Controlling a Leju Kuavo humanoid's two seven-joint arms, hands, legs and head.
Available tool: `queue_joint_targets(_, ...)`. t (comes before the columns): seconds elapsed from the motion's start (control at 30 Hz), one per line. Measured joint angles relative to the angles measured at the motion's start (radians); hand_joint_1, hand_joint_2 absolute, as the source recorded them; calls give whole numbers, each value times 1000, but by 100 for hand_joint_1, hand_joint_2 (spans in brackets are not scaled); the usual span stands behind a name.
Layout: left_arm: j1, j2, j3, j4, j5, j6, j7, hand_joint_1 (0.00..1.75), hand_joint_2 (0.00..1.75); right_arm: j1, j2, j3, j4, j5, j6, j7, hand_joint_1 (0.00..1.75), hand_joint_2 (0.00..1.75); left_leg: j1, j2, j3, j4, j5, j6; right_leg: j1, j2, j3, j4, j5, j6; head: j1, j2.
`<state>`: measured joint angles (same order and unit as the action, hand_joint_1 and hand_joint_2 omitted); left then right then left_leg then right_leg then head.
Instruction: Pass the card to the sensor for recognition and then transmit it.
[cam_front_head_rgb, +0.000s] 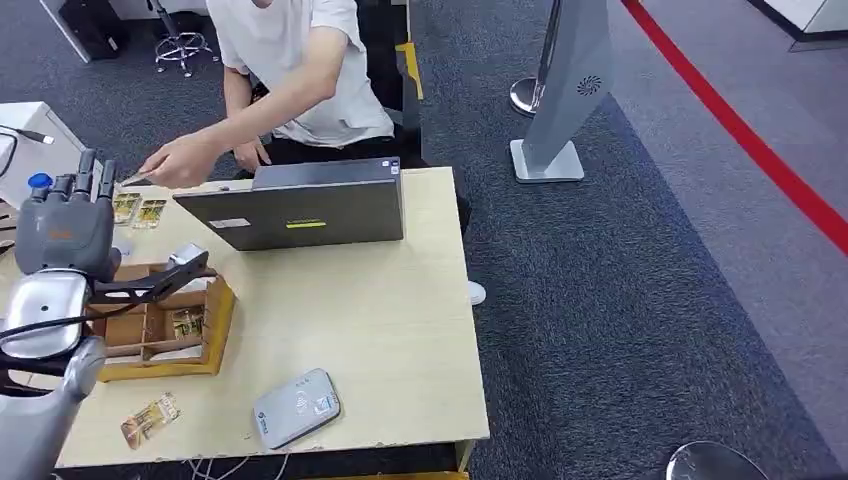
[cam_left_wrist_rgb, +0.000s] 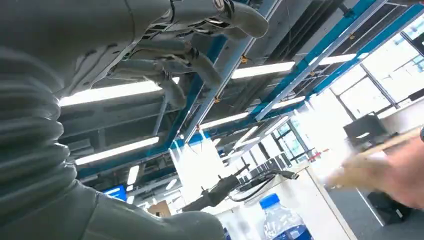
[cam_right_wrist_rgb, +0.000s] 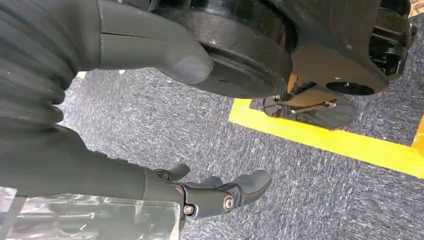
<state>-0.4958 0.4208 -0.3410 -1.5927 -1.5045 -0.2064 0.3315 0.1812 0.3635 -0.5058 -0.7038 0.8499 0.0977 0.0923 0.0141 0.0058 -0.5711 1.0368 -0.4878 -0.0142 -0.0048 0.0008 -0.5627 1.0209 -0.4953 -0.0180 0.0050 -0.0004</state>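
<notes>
My left hand (cam_front_head_rgb: 68, 232) is raised at the table's left side, fingers up and spread, holding nothing; in the left wrist view the left hand (cam_left_wrist_rgb: 165, 55) has its fingers extended and bare. A person's hand (cam_front_head_rgb: 185, 160) reaches over beside it and pinches a thin card (cam_front_head_rgb: 135, 180); the same hand appears blurred with the card (cam_left_wrist_rgb: 390, 142). The grey-white card sensor (cam_front_head_rgb: 296, 407) lies near the table's front edge. Another card (cam_front_head_rgb: 150, 418) lies left of the sensor. My right hand (cam_right_wrist_rgb: 100, 170) hangs over the carpet, fingers loosely apart and holding nothing.
A wooden compartment box (cam_front_head_rgb: 215, 330) with a card (cam_front_head_rgb: 187, 322) in it stands below my left hand. Two cards (cam_front_head_rgb: 140, 210) lie behind it. A grey laptop (cam_front_head_rgb: 300, 210) sits at the table's back. A blue-capped bottle (cam_front_head_rgb: 38, 183) stands far left. The seated person is behind the table.
</notes>
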Motion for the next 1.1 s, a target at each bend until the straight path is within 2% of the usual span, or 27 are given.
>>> queue_joint_targets(0.2,20,13,19,-3,0,-3,27,0,175,0,0,0,0,0,0,-2,0,175,0,0,-1,0,0,0,0,1,0,1,0,0,1,0)
queue_joint_targets(0.27,55,24,62,-13,0,4,24,0,175,0,0,0,0,-1,-2,-1,0,175,0,1,-1,0,0,0,0,2,0,1,0,0,0,0)
queue_joint_targets(0.37,152,60,168,-45,0,37,1,0,175,1,0,0,0,-8,-6,7,0,175,0,4,0,-2,-1,-1,0,5,-1,1,-1,-1,0,0)
queue_joint_targets(0.5,335,109,425,-81,0,97,-79,0,175,3,-1,-5,0,-27,-19,28,0,175,0,10,1,-4,-2,-2,0,11,-2,1,-1,-2,0,0)
queue_joint_targets(0.57,429,119,623,-81,0,142,-175,0,175,6,-2,-10,-2,-44,-29,36,0,175,1,12,1,-5,-3,-3,0,13,-3,1,-2,-2,0,0)
queue_joint_targets(0.63,492,119,856,-72,0,179,-274,0,175,14,-2,-14,-13,-59,-34,48,0,175,2,13,0,-5,-3,-4,2,14,-4,1,-2,-2,0,0)
queue_joint_targets(0.7,525,119,1060,-40,0,203,-341,0,175,23,-2,-16,-28,-66,-34,61,0,175,2,13,0,-5,-3,-4,2,14,-5,1,-3,-3,0,0)
queue_joint_targets(0.73,538,119,1158,-16,0,211,-354,0,175,27,-2,-16,-35,-70,-34,69,0,175,2,13,0,-5,-3,-4,2,14,-5,1,-3,-3,0,0)
queue_joint_targets(0.77,546,118,1244,6,0,212,-350,0,175,29,-2,-18,-42,-73,-33,72,0,175,3,13,0,-5,-4,-4,2,14,-5,1,-3,-3,0,0)
queue_joint_targets(0.9,536,101,1474,80,0,208,-281,0,175,36,-2,-23,-74,-72,-35,101,0,175,3,8,-1,-5,-3,-4,2,8,-3,0,-3,-3,0,0)
queue_joint_targets(1.1,481,22,1700,158,34,203,-211,0,175,42,-2,-23,-112,-90,-35,122,0,175,2,3,1,-5,-3,-4,1,3,0,-1,-3,-3,0,0)
